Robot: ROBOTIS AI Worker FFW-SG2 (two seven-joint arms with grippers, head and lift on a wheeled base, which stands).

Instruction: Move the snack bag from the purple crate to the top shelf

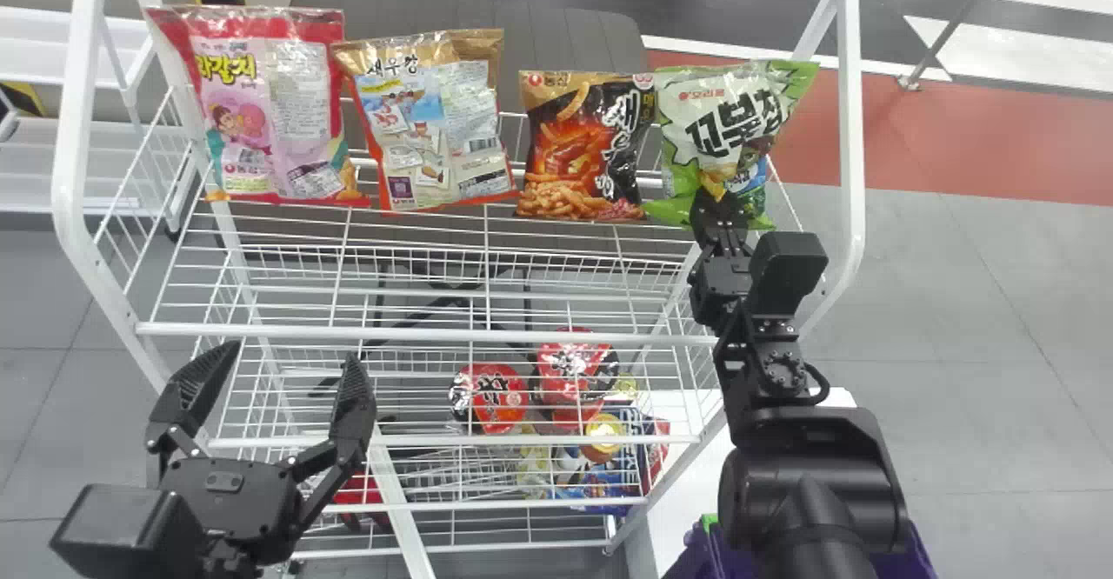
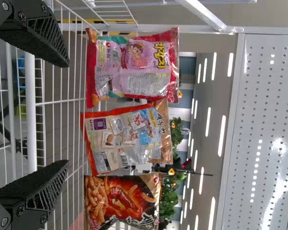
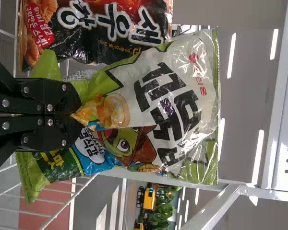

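Note:
My right gripper (image 1: pixel 720 205) is at the right end of the top shelf (image 1: pixel 417 332), pinching the lower part of the green and white snack bag (image 1: pixel 713 127). In the right wrist view the right gripper (image 3: pixel 77 115) is shut on that snack bag (image 3: pixel 168 105), whose front is creased around the fingertips. The bag stands upright beside the black and orange bag. My left gripper (image 1: pixel 283 366) is parked open before the rack at the left; the left wrist view shows the left gripper (image 2: pixel 67 112) with nothing between its fingers. The purple crate (image 1: pixel 904 557) is partly hidden behind the right arm.
A pink bag (image 1: pixel 269 109), a brown bag (image 1: pixel 430 127) and a black and orange bag (image 1: pixel 583 149) stand in a row along the top shelf's back. Red cup noodles (image 1: pixel 491 396) sit on a lower shelf. White rack posts (image 1: pixel 852 127) rise at both sides.

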